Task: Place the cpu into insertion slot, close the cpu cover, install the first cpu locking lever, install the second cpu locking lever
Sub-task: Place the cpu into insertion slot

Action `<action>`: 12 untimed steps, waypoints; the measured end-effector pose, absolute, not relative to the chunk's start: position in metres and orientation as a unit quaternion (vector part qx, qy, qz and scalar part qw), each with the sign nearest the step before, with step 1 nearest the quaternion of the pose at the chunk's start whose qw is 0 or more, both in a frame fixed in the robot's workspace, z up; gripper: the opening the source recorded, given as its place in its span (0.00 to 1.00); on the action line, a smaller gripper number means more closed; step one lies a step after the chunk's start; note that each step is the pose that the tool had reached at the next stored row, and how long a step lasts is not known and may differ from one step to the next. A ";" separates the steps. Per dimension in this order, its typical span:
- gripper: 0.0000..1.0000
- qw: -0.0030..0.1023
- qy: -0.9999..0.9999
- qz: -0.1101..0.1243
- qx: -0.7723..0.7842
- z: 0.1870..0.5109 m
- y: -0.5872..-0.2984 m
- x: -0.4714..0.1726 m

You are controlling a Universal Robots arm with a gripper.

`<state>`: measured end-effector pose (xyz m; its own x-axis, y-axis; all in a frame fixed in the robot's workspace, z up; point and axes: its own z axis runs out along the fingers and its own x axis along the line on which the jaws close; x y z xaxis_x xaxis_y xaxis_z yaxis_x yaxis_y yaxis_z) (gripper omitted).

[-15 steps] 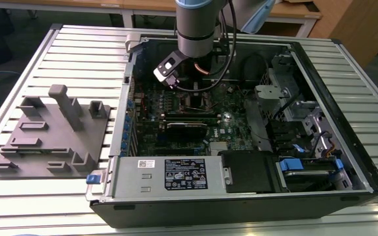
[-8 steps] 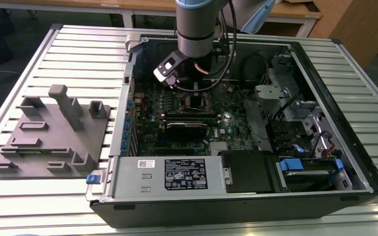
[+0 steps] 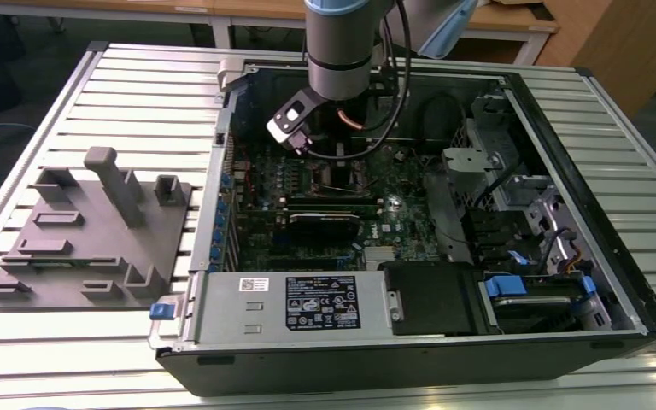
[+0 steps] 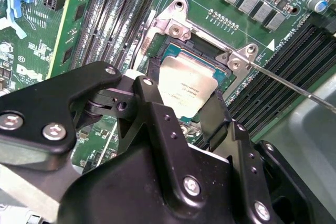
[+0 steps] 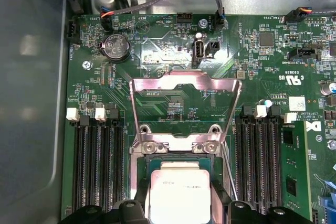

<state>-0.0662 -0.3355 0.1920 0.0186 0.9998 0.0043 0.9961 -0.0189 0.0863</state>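
cpu [image 5: 176,195]: lies in the insertion slot [image 4: 176,51] on the motherboard [image 5: 294,77].
cpu cover [image 5: 184,81]: raised open.
locking lever [image 4: 286,83]: unlatched.
gripper [image 4: 181,97]: straddles the cpu; clamped or released, cannot tell.
progress: placement apparently done; cover and both levers remain.

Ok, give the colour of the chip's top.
Dull silver-tan metal square chip; second wrist view shows it best.

I'm looking at a slatted aluminium table [image 3: 134,85]. On it rest an open computer case [image 3: 396,363] and, at the exterior view's left, a grey moulded fixture tray [image 3: 78,224].
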 end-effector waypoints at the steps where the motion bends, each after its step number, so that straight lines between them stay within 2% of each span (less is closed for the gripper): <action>1: 0.54 0.029 0.700 0.032 0.713 0.192 -0.335 -0.066; 12: 0.54 0.029 0.700 0.032 0.713 0.191 -0.336 -0.067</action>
